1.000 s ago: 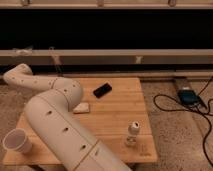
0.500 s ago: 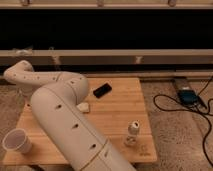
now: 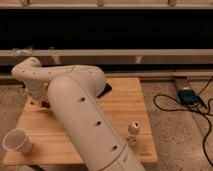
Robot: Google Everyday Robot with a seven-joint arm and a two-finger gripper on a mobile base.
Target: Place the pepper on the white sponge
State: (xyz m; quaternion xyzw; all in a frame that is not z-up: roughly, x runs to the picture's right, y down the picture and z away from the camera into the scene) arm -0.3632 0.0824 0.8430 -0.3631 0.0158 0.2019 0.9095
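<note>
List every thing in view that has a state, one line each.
Tool: low at the table's left rear.
Pepper: at the tool, mostly hidden; held or lying, cannot tell.
White sponge: not visible.
Cup: upright, front left.
Bottle: upright, cap on.
Black flat object: lying flat, partly behind the arm.

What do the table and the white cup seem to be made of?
Table: wood, going by its pale yellow-brown, matte boards. White cup: paper or plastic, smooth and matte; the look leaves it open. The gripper sits low at the table's far left side.
</note>
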